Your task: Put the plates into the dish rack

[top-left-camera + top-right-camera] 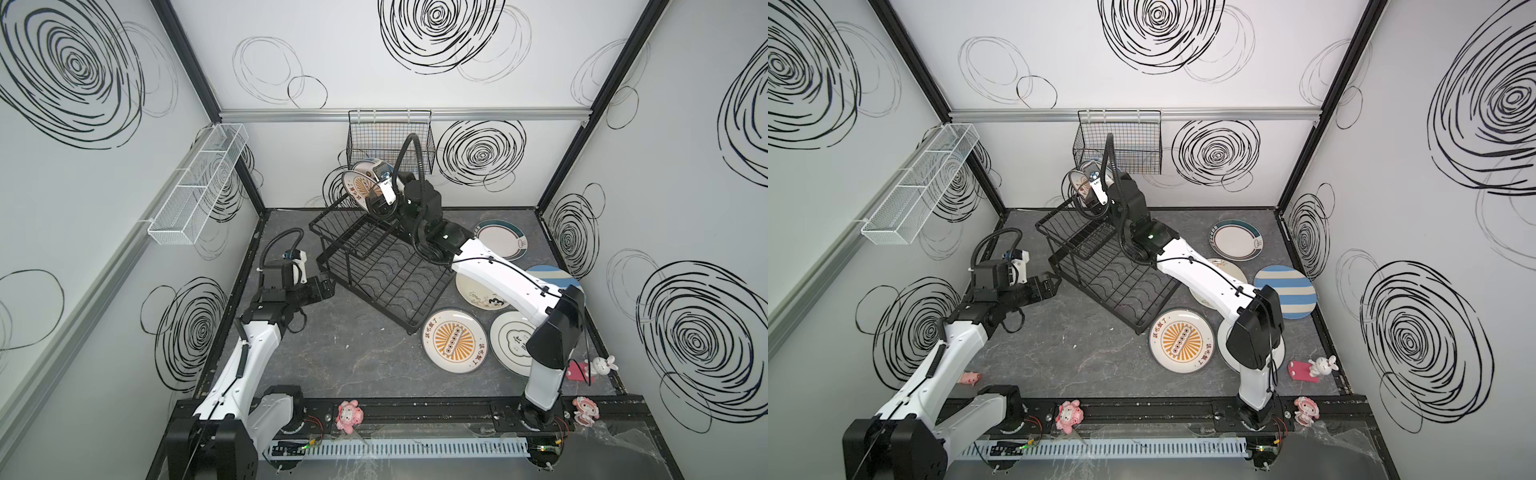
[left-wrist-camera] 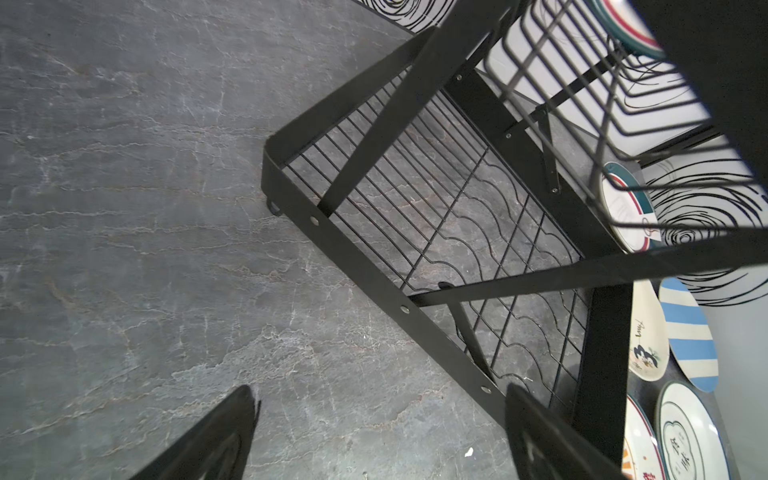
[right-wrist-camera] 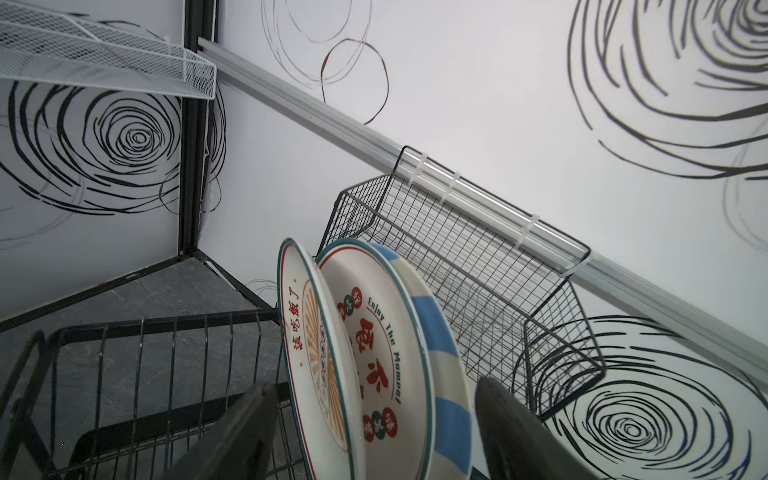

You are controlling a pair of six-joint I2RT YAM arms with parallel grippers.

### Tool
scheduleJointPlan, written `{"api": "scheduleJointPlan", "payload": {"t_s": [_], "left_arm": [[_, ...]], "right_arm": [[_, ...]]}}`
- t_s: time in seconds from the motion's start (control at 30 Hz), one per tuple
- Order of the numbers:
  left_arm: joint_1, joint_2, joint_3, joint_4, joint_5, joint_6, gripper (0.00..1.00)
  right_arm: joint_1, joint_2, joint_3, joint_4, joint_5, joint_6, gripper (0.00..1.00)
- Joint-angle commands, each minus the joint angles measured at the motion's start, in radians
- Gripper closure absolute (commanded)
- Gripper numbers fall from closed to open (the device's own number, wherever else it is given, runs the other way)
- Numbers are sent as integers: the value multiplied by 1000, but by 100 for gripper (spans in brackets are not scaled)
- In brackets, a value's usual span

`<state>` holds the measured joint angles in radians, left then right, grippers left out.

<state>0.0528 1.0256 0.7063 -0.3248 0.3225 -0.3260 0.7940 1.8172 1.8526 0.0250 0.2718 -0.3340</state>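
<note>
Three plates stand on edge in the upper tier of the black dish rack (image 1: pixel 386 274) (image 1: pixel 1113 274): a sunburst plate (image 3: pixel 307 353), a red-character plate (image 3: pixel 374 332) and a blue-striped plate (image 3: pixel 440 345). My right gripper (image 3: pixel 374 385) (image 1: pixel 376 203) is open and straddles all three. On the table to the right lie a teal-rimmed plate (image 1: pixel 500 239), a striped one (image 1: pixel 1285 291), a floral one (image 1: pixel 478 291), a sunburst one (image 1: pixel 453 338) and a white one (image 1: pixel 511 336), partly under the right arm. My left gripper (image 2: pixel 380 390) (image 1: pixel 326 286) is open and empty beside the rack's lower left corner.
A black wire basket (image 1: pixel 390 141) hangs on the back wall just behind the racked plates. A white mesh basket (image 1: pixel 199 183) hangs on the left wall. Small toys (image 1: pixel 349 415) (image 1: pixel 602 365) sit along the front rail and at the right edge.
</note>
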Motion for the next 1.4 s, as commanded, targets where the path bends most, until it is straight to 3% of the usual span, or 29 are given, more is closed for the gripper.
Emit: {"api": "scheduleJointPlan", "payload": {"t_s": [0.0, 0.1, 0.17, 0.3, 0.4, 0.5, 0.7, 0.83, 0.97, 1.17, 1.37], "left_arm": [[35, -16, 47, -19, 16, 41, 4], [78, -11, 37, 0, 10, 43, 4], [120, 10, 48, 1, 42, 42, 4], [153, 24, 72, -11, 64, 43, 4], [157, 4, 54, 12, 52, 34, 4], [171, 0, 44, 8, 43, 32, 4], [217, -42, 26, 19, 67, 0, 4], [241, -71, 9, 23, 59, -17, 4], [265, -70, 9, 32, 89, -37, 4], [304, -44, 22, 55, 114, -41, 4], [314, -50, -2, 73, 121, -37, 4]], "right_arm": [[18, -91, -6, -43, -13, 34, 17], [18, -168, -16, -109, -23, 138, 14], [34, -266, -150, -58, -60, 199, 14], [84, -424, -438, 9, -270, 315, 13], [189, -490, -635, 0, -274, 326, 13], [254, -513, -774, 2, -268, 351, 13], [242, -445, -923, 131, -293, 392, 12], [214, -307, -879, 164, -371, 383, 12], [211, -147, -751, 84, -369, 378, 13], [209, 45, -594, -8, -284, 380, 15], [200, 137, -526, -37, -228, 380, 16]]}}
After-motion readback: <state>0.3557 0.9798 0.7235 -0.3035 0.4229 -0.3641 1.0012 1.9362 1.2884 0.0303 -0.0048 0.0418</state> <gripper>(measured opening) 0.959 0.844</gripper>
